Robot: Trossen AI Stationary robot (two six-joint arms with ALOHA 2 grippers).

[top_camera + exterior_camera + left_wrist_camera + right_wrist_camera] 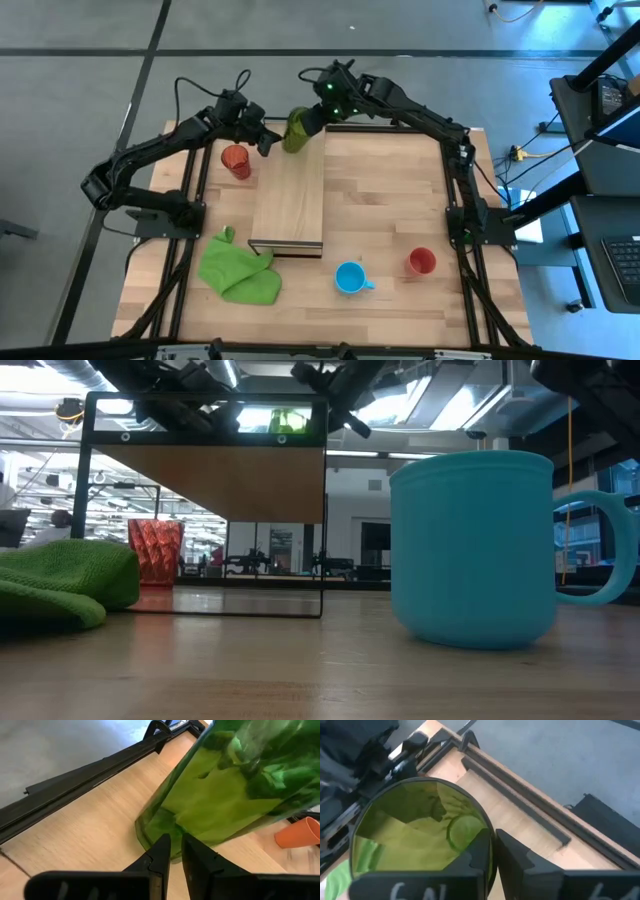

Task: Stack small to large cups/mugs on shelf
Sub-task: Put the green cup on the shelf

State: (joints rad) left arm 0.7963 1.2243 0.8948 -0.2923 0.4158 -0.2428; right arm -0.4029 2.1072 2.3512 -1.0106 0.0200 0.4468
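The tall translucent green tumbler is tilted over the far end of the shelf. My right gripper is shut on its rim. My left gripper is slightly open, with its fingertips right at the tumbler's base. The red-orange tumbler stands on the table left of the shelf. The light-blue mug and the small red cup stand upright near the table's front. In the low view the tumbler shows above the shelf top. My right gripper holds the green tumbler by its rim, one finger inside the mouth and one outside, with the wall between them. It comes from the table's far right side. The tumbler is tilted, its base toward my left gripper. My left gripper's fingertips overlap the tumbler's base edge; I cannot tell whether they touch it.
A green cloth lies crumpled on the table at the shelf's near left corner. The shelf top is bare wood between the tumbler and its near end. The mug fills the foreground of the low view.
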